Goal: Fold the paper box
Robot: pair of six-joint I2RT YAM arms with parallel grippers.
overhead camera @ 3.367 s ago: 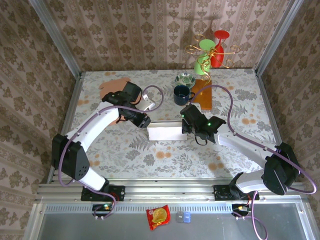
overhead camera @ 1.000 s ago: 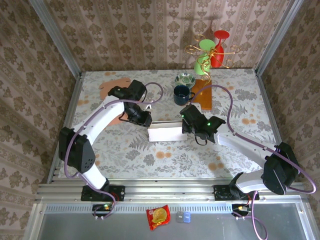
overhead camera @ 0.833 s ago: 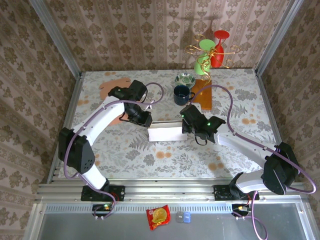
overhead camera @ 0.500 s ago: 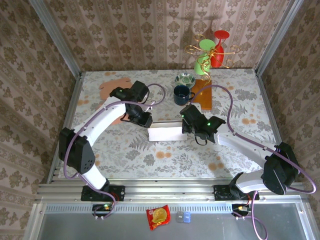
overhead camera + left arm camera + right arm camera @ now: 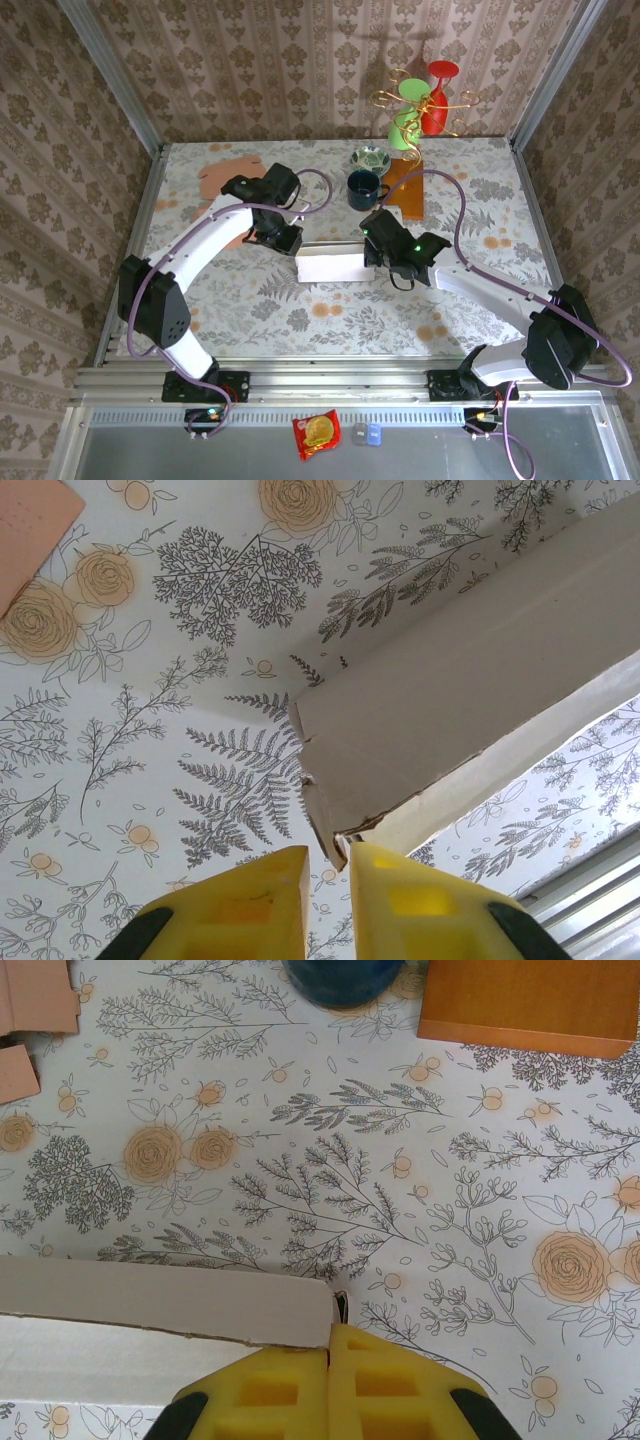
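**Bench scene, seen from the near edge.** A floral-patterned bench (image 5: pixel 250 300) carries a long white paper box (image 5: pixel 330 265) near its middle, lying crosswise between the two arms.

The left tool (image 5: pixel 288 240) sits at the box's left end. In the left wrist view its yellow fingers (image 5: pixel 240 895) stand a narrow gap apart (image 5: pixel 328 865), with the bench pattern visible between them. The torn corner flap of the box (image 5: pixel 450 730) comes down to the mouth of that gap.

The right tool (image 5: pixel 372 255) sits at the box's right end. In the right wrist view its yellow fingers (image 5: pixel 400 1380) are pressed together (image 5: pixel 328 1360), and the corner of the box wall (image 5: pixel 150 1330) meets their seam. Whether any paper is nipped there cannot be told.

Behind the box stand a dark blue mug (image 5: pixel 363 187) and, just beyond it, a small patterned bowl (image 5: pixel 370 158). A brown wooden board (image 5: pixel 405 185) lies to the right of the mug. A gold wire stand with a green and a red cup (image 5: pixel 420 105) rises at the back edge. Flat salmon-coloured card pieces (image 5: pixel 225 172) lie at the far left. A red snack packet (image 5: pixel 316 433) rests on the ledge in front of the arm bases.
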